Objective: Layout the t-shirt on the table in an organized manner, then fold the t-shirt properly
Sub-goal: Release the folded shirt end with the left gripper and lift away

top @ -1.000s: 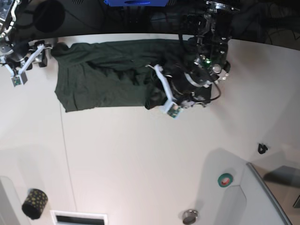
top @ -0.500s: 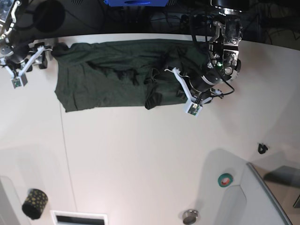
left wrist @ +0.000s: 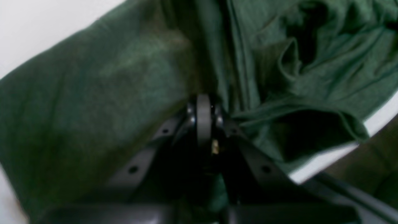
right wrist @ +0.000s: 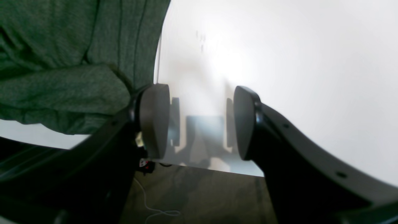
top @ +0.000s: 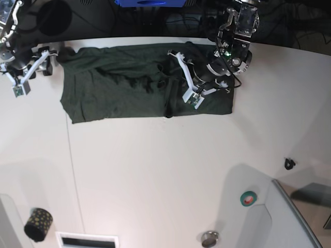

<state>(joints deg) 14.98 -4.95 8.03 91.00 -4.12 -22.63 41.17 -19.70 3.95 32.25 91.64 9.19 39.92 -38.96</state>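
The dark green t-shirt [top: 119, 88] lies along the far side of the white table [top: 155, 170], with a dark crease near its middle. Its right part lies flat. My left gripper [top: 181, 77] is over the shirt's right half. In the left wrist view this gripper [left wrist: 203, 118] is shut on a pinch of the t-shirt [left wrist: 93, 93], and the cloth rises up around the tips. My right gripper [top: 46, 64] hovers at the shirt's far left corner. It [right wrist: 199, 121] stands open over bare table [right wrist: 279, 62], with the shirt's hem [right wrist: 62, 77] just beside one finger [right wrist: 154, 121].
A grey raised tray [top: 295, 217] fills the near right corner, with a green tape ring [top: 248, 198] and a metal disc [top: 209, 238] beside it. A small black object [top: 289, 164] lies at right. A patterned dark roll [top: 38, 223] sits near left.
The left gripper closed on the cloth, swung right and then back toward the far edge. The shirt's bunched right side now lies spread out. The right arm has not moved.
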